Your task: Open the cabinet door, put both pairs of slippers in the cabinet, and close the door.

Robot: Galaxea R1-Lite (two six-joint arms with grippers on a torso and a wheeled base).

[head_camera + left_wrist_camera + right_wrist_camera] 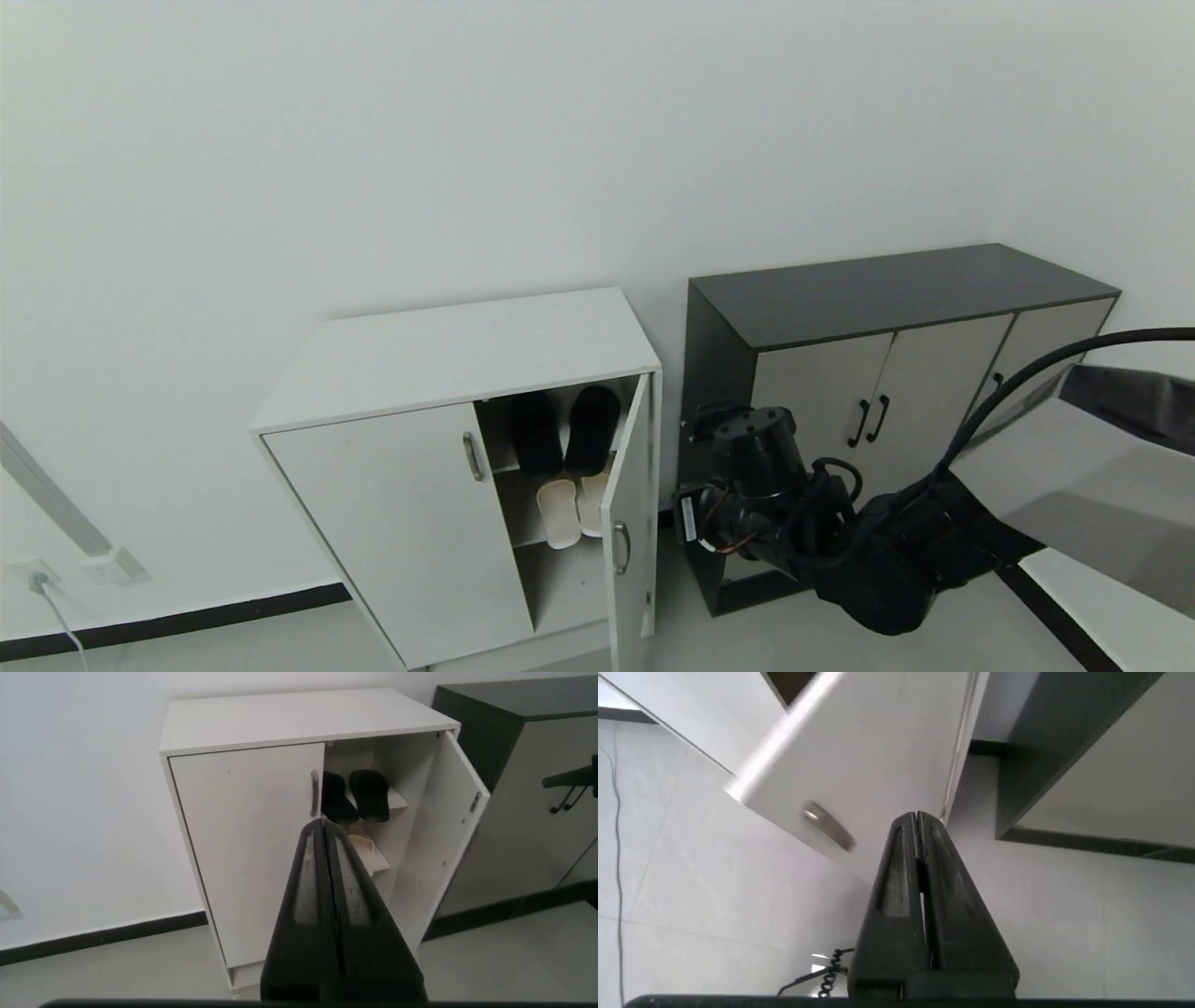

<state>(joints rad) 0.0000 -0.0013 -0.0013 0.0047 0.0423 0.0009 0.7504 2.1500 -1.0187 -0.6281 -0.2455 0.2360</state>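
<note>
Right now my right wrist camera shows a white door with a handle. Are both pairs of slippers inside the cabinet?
Observer: Yes, the black pair sits inside, above the white pair.
Operator: Is the other door open too?
Observer: No, the left door is shut; the right door alone stands open.
Operator: And the left tool?
Observer: The left tool is shut, held clear in front of the cabinet.
</note>
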